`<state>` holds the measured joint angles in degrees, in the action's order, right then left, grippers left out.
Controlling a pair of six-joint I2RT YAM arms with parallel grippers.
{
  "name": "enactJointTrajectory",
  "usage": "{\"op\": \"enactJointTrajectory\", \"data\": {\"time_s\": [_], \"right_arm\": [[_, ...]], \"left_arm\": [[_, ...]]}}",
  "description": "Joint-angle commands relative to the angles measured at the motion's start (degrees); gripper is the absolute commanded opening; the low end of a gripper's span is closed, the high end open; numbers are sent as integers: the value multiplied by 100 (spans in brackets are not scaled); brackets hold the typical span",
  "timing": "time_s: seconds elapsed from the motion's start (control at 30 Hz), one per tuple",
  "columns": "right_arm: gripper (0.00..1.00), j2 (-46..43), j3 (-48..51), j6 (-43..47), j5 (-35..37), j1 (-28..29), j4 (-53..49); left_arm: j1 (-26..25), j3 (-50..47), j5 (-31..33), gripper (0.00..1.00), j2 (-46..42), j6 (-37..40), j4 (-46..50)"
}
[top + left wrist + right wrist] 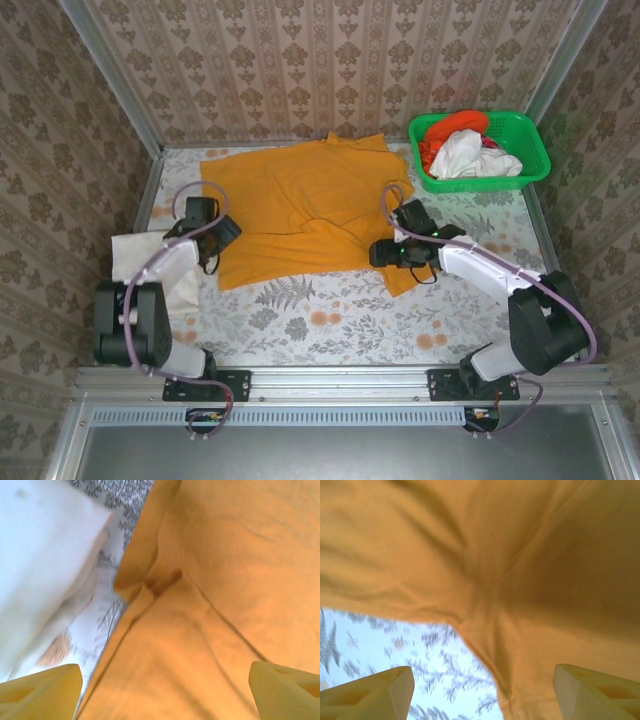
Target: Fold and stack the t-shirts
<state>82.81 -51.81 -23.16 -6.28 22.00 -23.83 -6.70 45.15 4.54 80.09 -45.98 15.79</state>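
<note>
An amber-orange t-shirt (300, 205) lies spread on the floral tablecloth, partly folded. My left gripper (213, 243) hovers at its left edge, open, with orange fabric (200, 645) beneath and between the fingertips (42, 687). My right gripper (385, 253) is at the shirt's near right corner, open over the sleeve seam (520, 645), nothing clamped. A folded white t-shirt (150, 262) rests at the left beside the left arm, and it is the white cloth (45, 565) in the left wrist view. A white t-shirt (470, 155) and a red-orange one (450, 127) lie in the basket.
The green lattice basket (535, 150) stands at the back right corner. Patterned walls enclose the table on three sides. Bare floral tablecloth (320, 320) stretches along the near edge between the arms.
</note>
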Motion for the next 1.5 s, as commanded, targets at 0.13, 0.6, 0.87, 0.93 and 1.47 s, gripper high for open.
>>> {"op": "enactJointTrajectory", "data": {"time_s": [0.13,0.6,0.87,0.93,1.47], "right_arm": [[75,524,-467,-399,-73,-1348,602],[47,2540,-1894,448,91,-1946,-327],[33,2442,-1245,274,-458,-1935,-167],[21,2413,-1176,260,-488,-1936,-191],[4,771,413,-375,113,-1969,-187]], "left_arm": [[-732,-1061,369,88,-1392,-1716,1039],[-807,-1460,260,81,-1269,-2392,731],[-695,-1515,111,80,-1080,-2389,569],[-636,-1528,35,80,-1016,-2382,491],[-517,-1491,-65,78,-980,-2318,480]]}}
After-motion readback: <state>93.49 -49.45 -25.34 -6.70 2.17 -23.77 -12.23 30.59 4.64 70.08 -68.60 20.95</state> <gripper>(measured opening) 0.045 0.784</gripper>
